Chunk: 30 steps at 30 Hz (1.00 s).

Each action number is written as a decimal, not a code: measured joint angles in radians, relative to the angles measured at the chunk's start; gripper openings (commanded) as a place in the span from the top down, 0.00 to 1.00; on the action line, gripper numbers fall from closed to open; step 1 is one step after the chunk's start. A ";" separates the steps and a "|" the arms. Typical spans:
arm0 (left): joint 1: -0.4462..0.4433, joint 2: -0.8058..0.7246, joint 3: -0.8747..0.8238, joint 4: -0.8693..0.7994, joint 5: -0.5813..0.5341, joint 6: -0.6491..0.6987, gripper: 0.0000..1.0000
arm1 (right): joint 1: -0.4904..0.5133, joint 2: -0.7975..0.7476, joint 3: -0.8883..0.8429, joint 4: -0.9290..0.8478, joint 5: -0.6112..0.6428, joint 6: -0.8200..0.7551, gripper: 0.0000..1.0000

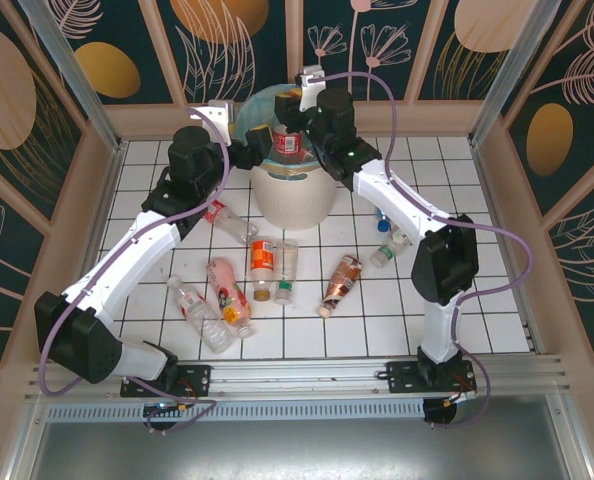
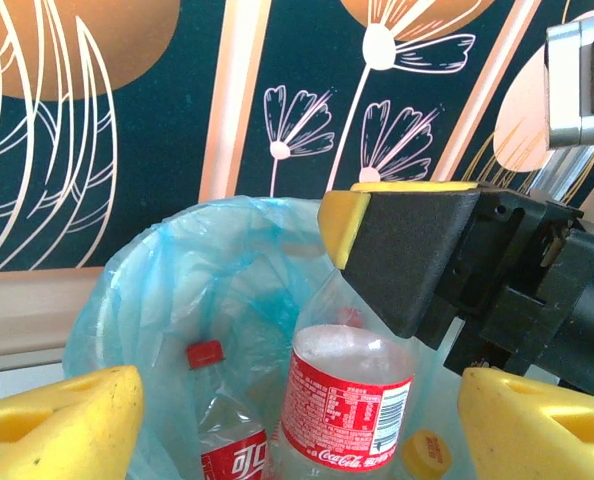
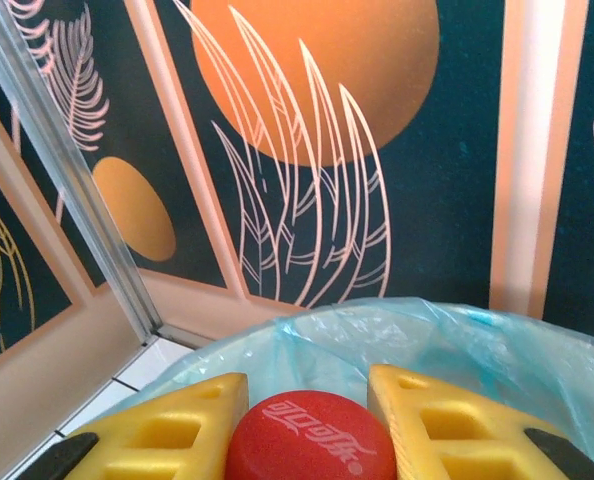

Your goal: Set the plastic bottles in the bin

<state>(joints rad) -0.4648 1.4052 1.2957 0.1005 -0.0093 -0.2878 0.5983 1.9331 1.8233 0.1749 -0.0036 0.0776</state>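
Hanging by its red cap point(image 3: 310, 445) from the right jaws, a clear cola bottle point(image 1: 288, 140) sits upright over the mouth of the bin point(image 1: 293, 205). The yellow fingers point(image 3: 167, 430) are closed narrowly on either side of the cap, so the grip is on the stiffest part of the bottle. Seen from the left wrist, the bottle looks empty, so I judge it very light, thin-walled and easy to dent at the belly. It is hardly fragile, and a drop into the blue-green bag point(image 2: 167, 290) should do it no harm. Inside the bag lies another red-labelled bottle point(image 2: 232, 445), with a yellow cap point(image 2: 427, 452) near it. The left jaws stand wide apart and hold nothing. They hover just beside the bin's rim, facing the hanging bottle. About eight more bottles lie on their sides on the white tiled counter point(image 1: 457, 300) in front of the bin. Among them are an orange-labelled one point(image 1: 262, 260), a pink one point(image 1: 227, 288) and a brownish one point(image 1: 341, 282). These will probably roll at a touch, and the smooth plastic may slip. The neck just under the cap looks the surest hold, or a gentle grip across the labelled middle. Squeezing hard on the bare body would likely buckle it and let it squirt free.
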 measured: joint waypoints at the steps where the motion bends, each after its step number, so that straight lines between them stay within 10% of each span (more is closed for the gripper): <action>1: 0.000 0.000 0.000 0.000 -0.001 0.001 0.18 | 0.000 0.000 0.000 0.004 -0.005 0.000 0.83; 30: 0.000 -0.002 -0.022 0.001 -0.074 0.028 0.17 | 0.001 0.001 0.069 -0.141 -0.225 -0.129 0.58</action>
<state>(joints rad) -0.4648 1.4033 1.2736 0.1013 -0.0837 -0.2596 0.5991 1.9339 1.8923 0.0338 -0.2287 -0.0513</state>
